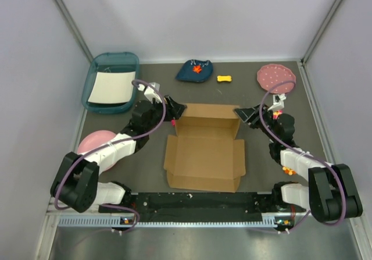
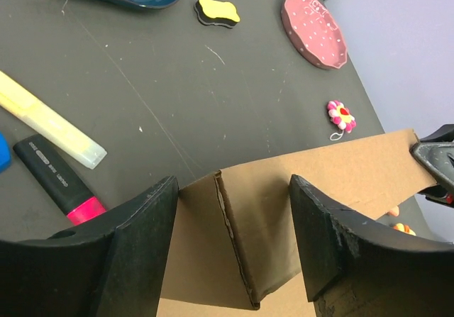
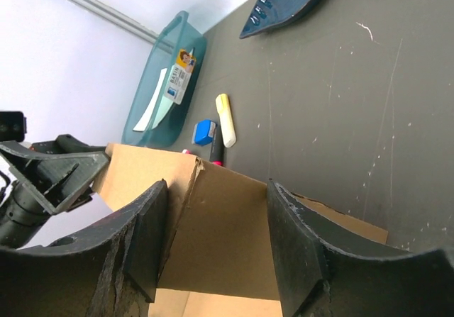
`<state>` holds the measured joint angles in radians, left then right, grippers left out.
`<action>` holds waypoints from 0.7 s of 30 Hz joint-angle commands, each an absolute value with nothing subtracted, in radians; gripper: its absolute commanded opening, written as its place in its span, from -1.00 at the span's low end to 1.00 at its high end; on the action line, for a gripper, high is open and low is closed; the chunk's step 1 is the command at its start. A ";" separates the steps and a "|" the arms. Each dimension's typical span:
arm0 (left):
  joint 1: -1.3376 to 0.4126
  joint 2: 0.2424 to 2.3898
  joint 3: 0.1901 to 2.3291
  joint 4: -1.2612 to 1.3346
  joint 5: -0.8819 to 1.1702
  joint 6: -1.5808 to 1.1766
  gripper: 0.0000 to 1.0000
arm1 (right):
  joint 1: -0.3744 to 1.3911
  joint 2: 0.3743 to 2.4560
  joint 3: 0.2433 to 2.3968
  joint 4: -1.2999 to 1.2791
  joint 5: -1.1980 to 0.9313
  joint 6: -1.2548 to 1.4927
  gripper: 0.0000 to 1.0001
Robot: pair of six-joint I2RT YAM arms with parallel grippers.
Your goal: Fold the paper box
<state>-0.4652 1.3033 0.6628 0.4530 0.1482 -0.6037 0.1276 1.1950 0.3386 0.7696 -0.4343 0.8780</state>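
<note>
our left gripper (image 2: pixel 233 189) stands open. its two black fingers (image 2: pixel 142 239) sit apart on either side of the far left corner of the paper box (image 1: pixel 203 155), with a gap between each finger and the cardboard, so nothing is clamped. our right gripper (image 3: pixel 216 189) is open in the same way, straddling the far right corner, where a short side flap meets the back wall. in the top view we see the box near the middle of the bench (image 1: pixel 145 173), between the two arms. its brown base panel lies flat, its back wall is raised along the far edge, and the side flaps are spread low to left and right. just behind the left corner lie a yellow highlighter (image 2: pixel 50 122) and a black marker with a pink end (image 2: pixel 60 182). farther back sit a teal tray (image 1: pixel 116 57) holding a white sheet (image 1: pixel 111 85), a dark blue dish (image 1: pixel 195 71), a small yellow toy (image 1: pixel 224 78) and a pink dotted plate (image 1: pixel 276 77). a flower charm (image 2: pixel 341 115) lies near the right corner, and a pink round dish (image 1: pixel 96 141) sits beside our left arm.
</note>
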 commanded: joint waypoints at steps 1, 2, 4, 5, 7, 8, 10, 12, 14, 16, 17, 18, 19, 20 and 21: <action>-0.468 1.324 0.600 0.561 0.207 -0.653 0.36 | 0.123 1.229 0.238 0.620 -0.396 0.844 0.04; -0.468 1.325 0.571 0.578 0.215 -0.667 0.35 | 0.123 1.229 0.230 0.617 -0.394 0.847 0.03; -0.469 1.335 0.552 0.607 0.216 -0.676 0.34 | 0.121 1.221 0.209 0.597 -0.374 0.854 0.01; -0.471 1.338 0.543 0.607 0.215 -0.678 0.34 | 0.123 1.216 0.203 0.586 -0.370 0.853 0.01; -0.472 1.351 0.537 0.612 0.219 -0.678 0.33 | 0.123 1.210 0.187 0.562 -0.351 0.850 0.01; -0.472 1.361 0.538 0.608 0.225 -0.677 0.33 | 0.121 1.210 0.183 0.552 -0.347 0.850 0.01; -0.471 1.371 0.538 0.598 0.229 -0.676 0.33 | 0.121 1.210 0.170 0.551 -0.342 0.845 0.01; -0.472 1.379 0.538 0.604 0.232 -0.683 0.33 | 0.123 1.213 0.166 0.552 -0.344 0.844 0.02; -0.472 1.364 0.543 0.595 0.224 -0.681 0.35 | 0.123 1.212 0.170 0.548 -0.347 0.845 0.02; -0.472 1.345 0.551 0.578 0.215 -0.680 0.40 | 0.123 1.206 0.178 0.532 -0.347 0.839 0.02; -0.472 1.324 0.558 0.559 0.210 -0.680 0.43 | 0.123 1.204 0.184 0.525 -0.347 0.838 0.02; -0.472 1.315 0.563 0.549 0.201 -0.684 0.50 | 0.123 1.201 0.187 0.514 -0.348 0.831 0.02; -0.472 1.307 0.568 0.543 0.189 -0.686 0.52 | 0.123 1.198 0.190 0.506 -0.344 0.828 0.02; -0.471 1.292 0.572 0.543 0.192 -0.686 0.54 | 0.123 1.195 0.193 0.502 -0.341 0.825 0.02; -0.471 1.289 0.577 0.543 0.190 -0.687 0.55 | 0.123 1.195 0.195 0.499 -0.341 0.819 0.02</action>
<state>-0.4622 1.3262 0.5674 0.6281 0.1761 -0.6857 0.1284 1.1522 0.2508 0.8413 -0.3756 0.9123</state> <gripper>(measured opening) 0.761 0.521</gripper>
